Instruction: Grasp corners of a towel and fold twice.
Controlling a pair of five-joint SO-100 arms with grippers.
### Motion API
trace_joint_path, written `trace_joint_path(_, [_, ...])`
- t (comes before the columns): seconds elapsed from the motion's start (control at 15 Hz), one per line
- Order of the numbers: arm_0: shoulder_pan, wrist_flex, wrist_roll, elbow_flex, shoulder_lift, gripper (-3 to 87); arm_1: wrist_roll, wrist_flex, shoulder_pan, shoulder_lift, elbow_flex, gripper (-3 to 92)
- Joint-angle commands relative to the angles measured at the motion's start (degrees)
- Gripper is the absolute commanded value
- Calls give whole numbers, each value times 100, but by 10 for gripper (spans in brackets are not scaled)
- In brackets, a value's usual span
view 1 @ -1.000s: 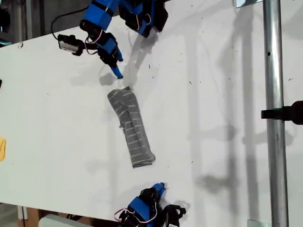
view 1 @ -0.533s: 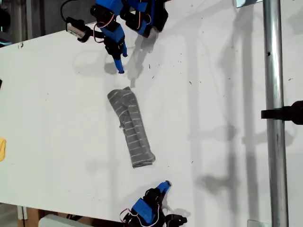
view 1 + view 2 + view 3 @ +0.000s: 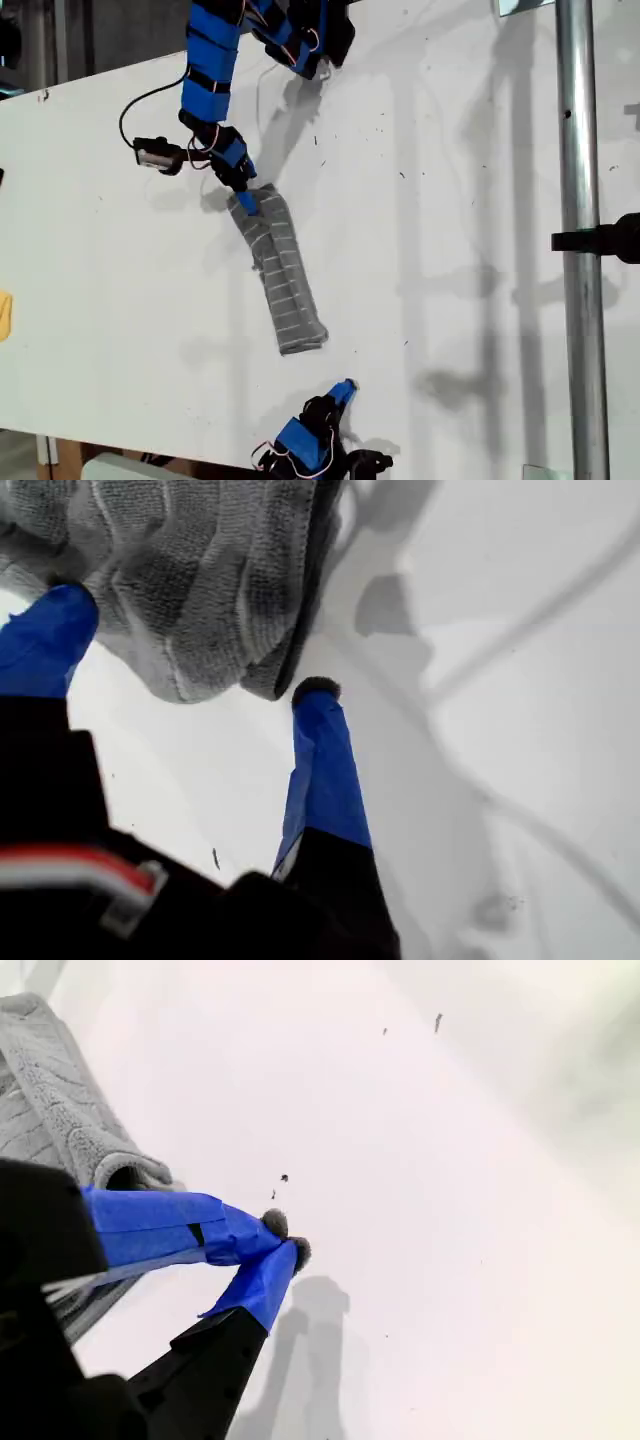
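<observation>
Spread wide, my first gripper (image 3: 190, 640) has its two blue fingers set either side of the rumpled upper end of the towel (image 3: 277, 270), one fingertip (image 3: 315, 692) just at the cloth's edge and the other against the fabric; nothing is pinched between them that I can see. In the exterior view this gripper (image 3: 243, 195) sits right at the top of the towel, toward that view's upper left. My second gripper (image 3: 285, 1240) has its pads pressed together on nothing, hanging over bare table (image 3: 450, 200) with the towel's lower end just beside it; in the exterior view it (image 3: 343, 388) is near the bottom edge, apart from the cloth. The towel lies on the white table as a long narrow strip, slanting from upper left to lower right in the exterior view, stripes running across it. From that shape I judge at least one fold to be made, perhaps more, though the layers are too bunched to count. What seems left is a final fold bringing one short end over the other. The corners are hard to pick out in the crumpled upper end, so that grasp will need care.
</observation>
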Motion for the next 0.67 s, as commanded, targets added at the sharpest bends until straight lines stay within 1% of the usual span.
trace_joint_path(0.0, [9,26,-44,53,26,-26,-97,-352,246,-501,-554,388])
trace_joint_path(0.2, [-18,26,70,53,9,-26,-97,-510,246,-1169,-914,356])
trace_joint_path(0.27, [-35,26,79,53,9,-26,-53,-466,70,-1477,-1283,307])
trace_joint_path(0.33, [-35,26,105,53,9,-26,53,-475,-149,-1802,-1696,215])
trace_joint_path(0.47, [-18,26,79,53,9,-26,123,-255,-501,-2522,-2637,174])
trace_joint_path(0.6, [-9,26,105,53,18,-26,281,-105,-729,-2681,-2883,-2])
